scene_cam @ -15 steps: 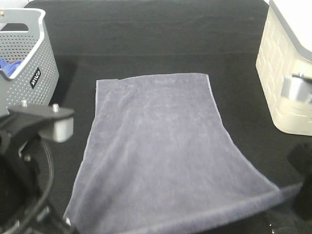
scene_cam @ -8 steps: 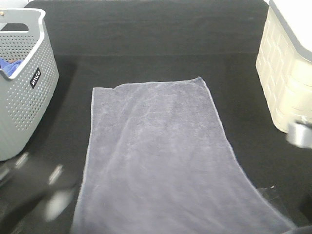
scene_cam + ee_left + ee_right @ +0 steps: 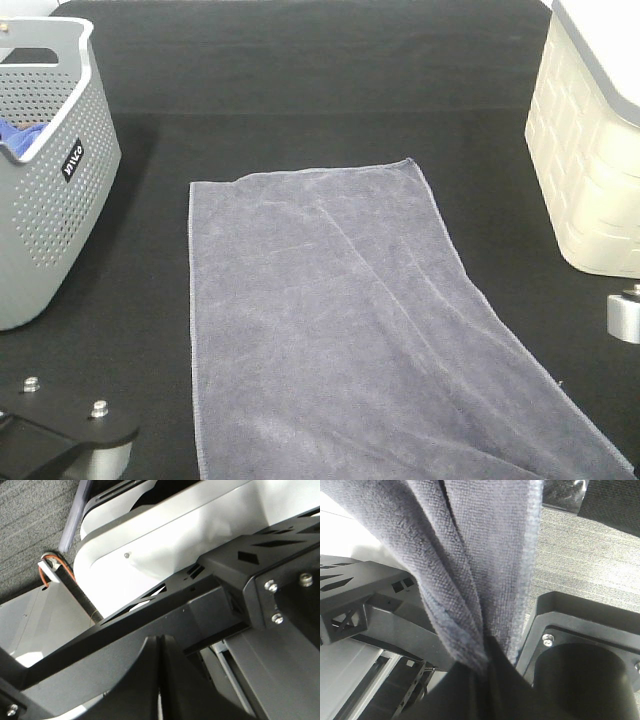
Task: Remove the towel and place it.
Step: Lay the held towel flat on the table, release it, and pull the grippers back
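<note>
right gripper (image 3: 484, 680): jaws pressed together on a gathered fold of the towel (image 3: 470, 555). a stitched hem is bunched into the pinch. this shows only in the right wrist view.
left gripper (image 3: 160, 680): fingers pressed together with nothing between them. no cloth is at its tips, only machine frame behind.
towel against the grippers: in the high view it lies spread from the centre down to the bottom of the frame, its near end running off the bottom edge. the pinched part is out of that view, probably at the lower right. the left arm's black bracket (image 3: 65, 420) sits at the lower left, near the left hem but apart from it.
handling: judged soft, limp and light. the terry pile should give the jaws good bite. it will drape and drag rather than hold a shape, and it is not fragile.
where to hold: a hemmed corner is best. with one corner pinched, the near left corner looks the natural spot for the empty gripper.
surroundings: the grey basket (image 3: 60, 220) with a blue cloth (image 3: 15, 135) is at the upper left and the cream bin (image 3: 590, 170) at the right edge. both stand apart from the towel on the black table (image 3: 300, 60).
</note>
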Available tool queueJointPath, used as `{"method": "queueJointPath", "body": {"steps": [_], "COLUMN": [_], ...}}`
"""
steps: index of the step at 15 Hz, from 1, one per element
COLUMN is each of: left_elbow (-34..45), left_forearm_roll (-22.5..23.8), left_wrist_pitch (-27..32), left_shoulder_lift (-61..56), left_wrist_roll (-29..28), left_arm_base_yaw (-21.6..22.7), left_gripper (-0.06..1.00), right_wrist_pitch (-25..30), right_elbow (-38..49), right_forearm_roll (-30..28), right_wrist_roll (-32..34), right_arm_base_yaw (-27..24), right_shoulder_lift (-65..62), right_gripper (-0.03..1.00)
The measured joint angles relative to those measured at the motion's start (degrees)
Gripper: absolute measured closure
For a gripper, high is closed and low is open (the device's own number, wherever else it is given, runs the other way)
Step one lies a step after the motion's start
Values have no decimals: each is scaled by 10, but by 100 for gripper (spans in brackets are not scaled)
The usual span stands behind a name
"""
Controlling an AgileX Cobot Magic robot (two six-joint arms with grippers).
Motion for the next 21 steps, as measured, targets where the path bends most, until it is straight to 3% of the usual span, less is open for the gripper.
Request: {"method": "queueJointPath", "body": {"steps": [2,3,7,9,14,15,17,21], "left_elbow": [0,0,-14,-32,-80,-86,-87,-87], "left_forearm_roll": [4,12,59,94,227,262,286,292], "left_wrist_pitch": [-4,-5,-18,-20,-36,-46,-78,-241], "left_shoulder_lift": [0,0,0,1,1,1,1,1], "left_wrist_roll": [-4,-11,-34,-43,-100,-109,-106,-34], "left_arm_base_yaw": [0,0,0,0,11,41,105,256], "left_gripper": [92,86,44,38,37,37,37,37], "right_wrist_pitch": [1,0,0,0,0,0,0,-56], "right_elbow": [-8,-15,-20,-20,-70,-103,-147,-241], "right_forearm_roll": [0,2,6,6,6,2,-15,-33], "right_wrist_roll": [1,1,12,12,9,2,-5,-15], "right_arm_base_yaw": [0,0,0,0,0,0,0,0], "right_shoulder_lift": [0,0,0,0,0,0,0,17], "right_gripper": [94,87,30,17,15,18,24,46]}}
